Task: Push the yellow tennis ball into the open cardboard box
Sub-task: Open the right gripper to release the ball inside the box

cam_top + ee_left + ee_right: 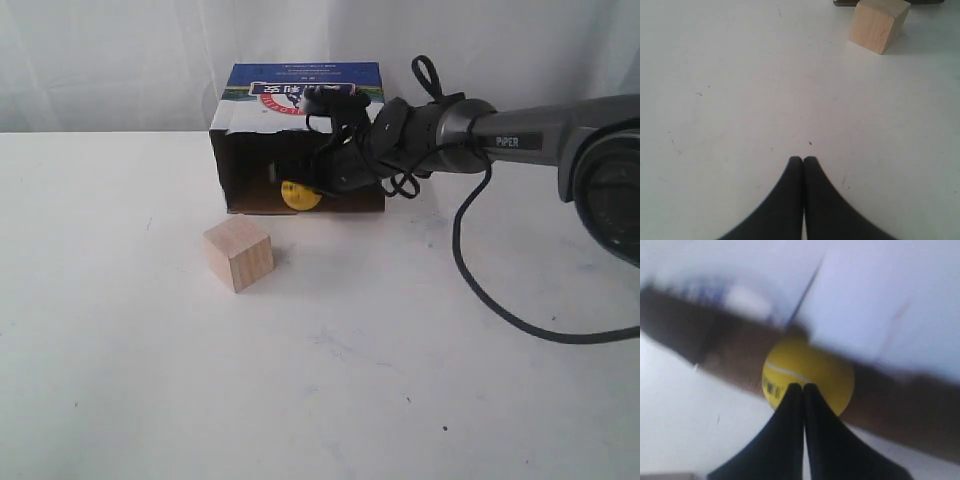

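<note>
The yellow tennis ball (300, 195) sits at the mouth of the open cardboard box (300, 85), at the front edge of its dark interior. In the right wrist view the ball (815, 370) fills the middle, blurred, with dark print on one side, and the brown box (900, 400) lies behind it. My right gripper (803, 386) is shut, its tips right at the ball; whether they touch it I cannot tell. In the exterior view the right gripper (322, 180) reaches into the box opening beside the ball. My left gripper (803, 159) is shut, empty, over bare table.
A pale wooden cube (239, 252) stands on the white table (320, 400) in front of the box, a little left of the ball; it also shows in the left wrist view as the wooden cube (877, 24). A black cable (480, 290) trails from the right arm.
</note>
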Available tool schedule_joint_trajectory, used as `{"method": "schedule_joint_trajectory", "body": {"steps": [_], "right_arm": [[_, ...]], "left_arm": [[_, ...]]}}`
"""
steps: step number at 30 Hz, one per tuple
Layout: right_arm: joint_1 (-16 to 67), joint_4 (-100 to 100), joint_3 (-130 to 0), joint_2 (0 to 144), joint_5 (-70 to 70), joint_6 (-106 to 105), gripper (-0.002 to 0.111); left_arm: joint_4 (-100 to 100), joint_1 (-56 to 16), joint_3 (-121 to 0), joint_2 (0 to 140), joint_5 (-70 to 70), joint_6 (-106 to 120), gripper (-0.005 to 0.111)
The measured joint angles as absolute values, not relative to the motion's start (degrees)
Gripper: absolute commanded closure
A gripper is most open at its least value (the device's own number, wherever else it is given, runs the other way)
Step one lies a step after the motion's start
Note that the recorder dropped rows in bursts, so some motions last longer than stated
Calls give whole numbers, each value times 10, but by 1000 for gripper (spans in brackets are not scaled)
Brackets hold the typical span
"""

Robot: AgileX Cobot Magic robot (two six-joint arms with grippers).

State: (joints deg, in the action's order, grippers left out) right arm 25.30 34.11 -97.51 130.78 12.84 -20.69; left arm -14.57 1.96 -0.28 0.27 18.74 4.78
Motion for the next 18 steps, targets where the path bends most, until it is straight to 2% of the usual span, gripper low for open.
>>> {"method": "schedule_joint_trajectory", "body": {"steps": [18], "right_arm": [[277,344,-979,1274,109,-231,108]], "left_arm": [[-146,20,-3,3,187,48,107]]}}
